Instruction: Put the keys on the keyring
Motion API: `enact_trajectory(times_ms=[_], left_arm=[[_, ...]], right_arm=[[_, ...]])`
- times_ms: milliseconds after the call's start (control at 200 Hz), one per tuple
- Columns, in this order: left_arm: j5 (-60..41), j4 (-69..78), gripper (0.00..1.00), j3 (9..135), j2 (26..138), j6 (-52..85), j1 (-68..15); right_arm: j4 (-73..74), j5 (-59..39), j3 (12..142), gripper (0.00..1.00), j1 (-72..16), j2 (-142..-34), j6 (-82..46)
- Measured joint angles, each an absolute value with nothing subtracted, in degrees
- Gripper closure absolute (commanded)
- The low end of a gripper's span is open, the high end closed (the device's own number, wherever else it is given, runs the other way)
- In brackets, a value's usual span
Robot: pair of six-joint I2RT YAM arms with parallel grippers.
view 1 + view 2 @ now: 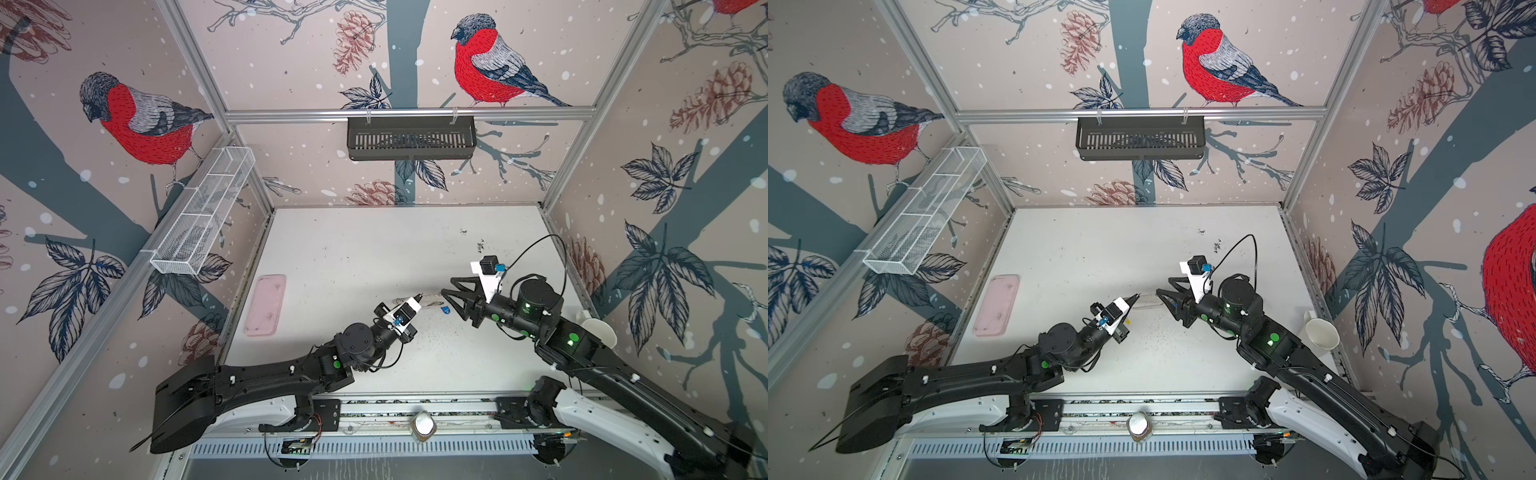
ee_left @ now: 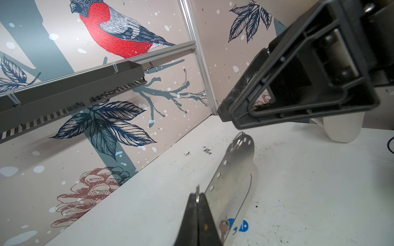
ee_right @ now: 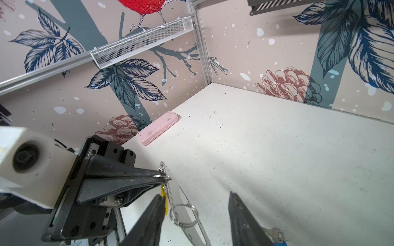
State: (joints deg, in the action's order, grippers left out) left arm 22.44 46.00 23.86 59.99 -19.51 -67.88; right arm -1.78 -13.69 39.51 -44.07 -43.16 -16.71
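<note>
A: How far along?

B: Neither key looks threaded. The blue-tagged key [image 1: 445, 309] lies loose just beside the keyring [image 2: 238, 161].

A: Grippers?

B: The left gripper [image 2: 198, 197] is clenched on the keyring's edge ring, with the yellow tag [image 3: 163, 191] beside it. The right gripper [image 3: 195, 194] is released, straddling the keyring's far end.

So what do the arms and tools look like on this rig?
The left arm and right arm are black chunky links on white base segments, with round green dot markers. Each wrist has a white camera mount and thin black cables looping off. The left tool and right tool have black tapered open-frame fingers; the right one's pads are textured.
</note>
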Motion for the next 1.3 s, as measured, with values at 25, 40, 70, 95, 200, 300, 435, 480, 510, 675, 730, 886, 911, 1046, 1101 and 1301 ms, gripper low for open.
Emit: enact_trajectory(times_ms=[25, 40, 70, 95, 200, 300, 435, 480, 510, 675, 730, 886, 911, 1046, 1101, 1301], left_arm=[[22.5, 46.0, 1.0, 23.9, 60.1, -19.5, -67.9], [22.7, 46.0, 1.0, 23.9, 60.1, -19.5, -67.9], [22.7, 46.0, 1.0, 24.0, 60.2, -19.5, -67.9], [22.7, 46.0, 1.0, 24.1, 60.3, -19.5, -67.9], [22.8, 46.0, 1.0, 24.3, 60.6, -19.5, -67.9], [22.8, 46.0, 1.0, 24.4, 60.7, -19.5, -67.9], [24.1, 46.0, 1.0, 24.7, 61.1, -19.5, -67.9], [24.4, 46.1, 1.0, 24.8, 61.2, -19.5, -67.9], [24.5, 46.1, 1.0, 24.9, 61.3, -19.5, -67.9], [25.2, 46.1, 1.0, 25.0, 61.7, -19.5, -67.9], [25.3, 46.1, 1.0, 25.1, 61.8, -19.5, -67.9], [25.3, 46.1, 1.0, 25.1, 61.9, -19.5, -67.9], [25.2, 46.1, 1.0, 25.1, 61.9, -19.5, -67.9], [25.0, 46.1, 1.0, 25.1, 61.6, -19.5, -67.9], [25.0, 46.1, 1.0, 25.1, 61.5, -19.5, -67.9], [24.2, 46.0, 1.0, 25.1, 61.5, -19.5, -67.9]], right_arm=[[-1.8, -14.0, 39.5, 0.43, -43.9, -43.3, -17.0], [-1.8, -14.3, 39.5, 0.42, -43.7, -43.4, -17.4], [-1.8, -14.7, 39.5, 0.41, -43.6, -43.5, -18.1], [-1.8, -15.0, 39.5, 0.41, -43.4, -43.7, -18.2], [-1.7, -17.0, 39.5, 0.39, -43.2, -45.1, -19.6], [-1.6, -19.5, 39.0, 0.37, -43.1, -46.2, -20.7], [-1.2, -23.0, 38.1, 0.36, -43.1, -46.5, -20.9], [-1.2, -23.6, 38.0, 0.36, -43.1, -46.5, -21.0], [-1.2, -23.9, 37.9, 0.36, -43.1, -46.6, -21.0], [-1.2, -24.6, 37.8, 0.35, -43.1, -47.1, -20.9], [-1.2, -24.6, 37.6, 0.36, -43.1, -47.4, -20.9], [-1.3, -24.6, 37.5, 0.46, -43.1, -48.2, -20.8], [-1.3, -24.6, 37.5, 0.49, -43.1, -48.3, -20.8], [-1.2, -24.6, 37.8, 0.65, -43.1, -48.5, -20.5], [-1.2, -24.6, 38.2, 0.69, -43.1, -48.6, -20.4], [-1.2, -24.8, 39.6, 0.76, -43.1, -48.8, -19.2]])
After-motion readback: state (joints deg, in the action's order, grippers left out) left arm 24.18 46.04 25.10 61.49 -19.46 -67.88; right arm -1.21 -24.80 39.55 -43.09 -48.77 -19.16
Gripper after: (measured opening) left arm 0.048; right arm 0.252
